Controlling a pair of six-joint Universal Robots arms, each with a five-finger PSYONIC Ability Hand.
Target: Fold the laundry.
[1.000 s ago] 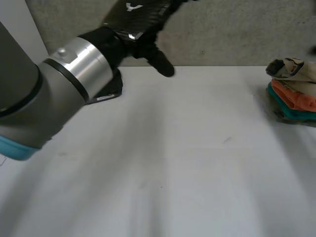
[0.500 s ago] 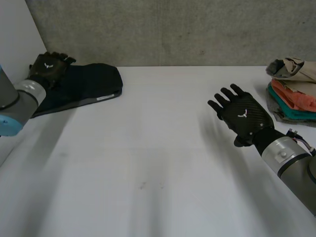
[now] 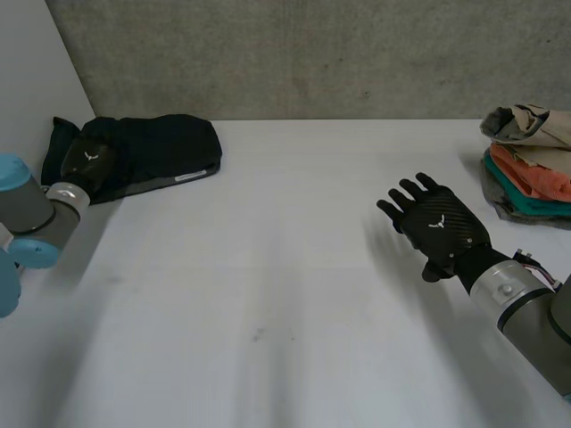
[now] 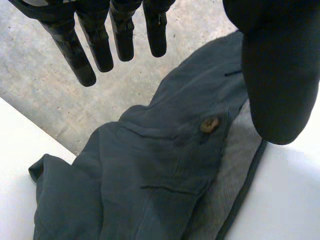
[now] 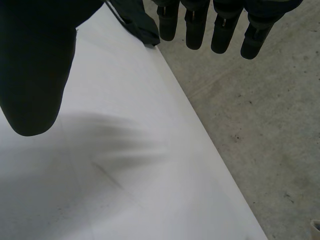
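Observation:
A dark navy garment (image 3: 156, 147) lies crumpled at the table's far left corner. My left hand (image 3: 87, 160) hovers over its left end, fingers (image 4: 95, 42) straight and spread from the thumb (image 4: 280, 80). In the left wrist view the garment (image 4: 150, 180) lies under the palm and shows a brown button (image 4: 210, 124) and a grey inner lining; nothing is gripped. My right hand (image 3: 434, 223) floats palm down over bare table at the right, fingers (image 5: 220, 27) straight. The garment's edge (image 5: 137, 22) lies beyond those fingertips.
A stack of folded clothes (image 3: 531, 160) in beige, orange and teal sits at the table's right edge. A grey concrete wall (image 3: 312, 53) runs behind the white table (image 3: 268, 294). A white panel (image 3: 27, 80) stands at the left.
My left arm has swung out of the middle to the far left, and its hand now sits lower over the garment's left end. My right hand has come in and drifted slightly nearer.

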